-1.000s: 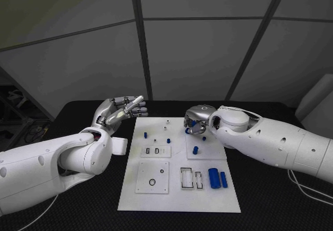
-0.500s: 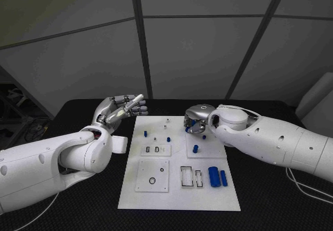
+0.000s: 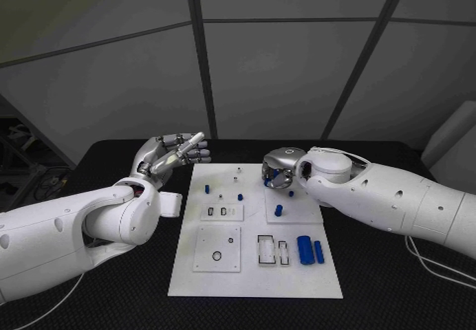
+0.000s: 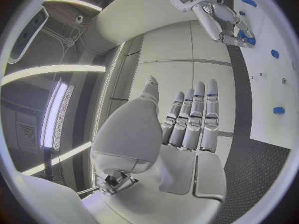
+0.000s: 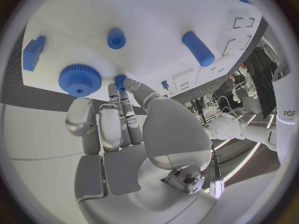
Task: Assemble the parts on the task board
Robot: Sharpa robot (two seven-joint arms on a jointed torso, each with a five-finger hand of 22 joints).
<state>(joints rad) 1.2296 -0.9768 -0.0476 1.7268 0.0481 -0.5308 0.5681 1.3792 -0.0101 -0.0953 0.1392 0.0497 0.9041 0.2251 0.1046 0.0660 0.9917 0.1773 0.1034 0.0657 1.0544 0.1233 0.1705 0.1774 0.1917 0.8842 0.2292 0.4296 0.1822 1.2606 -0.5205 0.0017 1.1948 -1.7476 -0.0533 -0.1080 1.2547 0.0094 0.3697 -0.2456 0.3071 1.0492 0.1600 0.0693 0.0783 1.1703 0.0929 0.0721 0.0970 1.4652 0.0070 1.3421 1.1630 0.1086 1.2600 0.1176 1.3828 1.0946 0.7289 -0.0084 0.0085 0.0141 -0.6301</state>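
The right hand (image 3: 278, 173) hovers empty, fingers loosely apart, above the blue gear (image 5: 79, 79) at the task board's (image 3: 253, 275) far edge, apparently about to grasp it, while the left hand (image 3: 170, 155) waits open beside the board.

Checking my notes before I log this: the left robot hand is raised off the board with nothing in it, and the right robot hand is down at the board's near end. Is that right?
One slip: the right robot hand is at the board's far end, not the near end, as the head view shows. The left robot hand is indeed raised beside the board with nothing in it.
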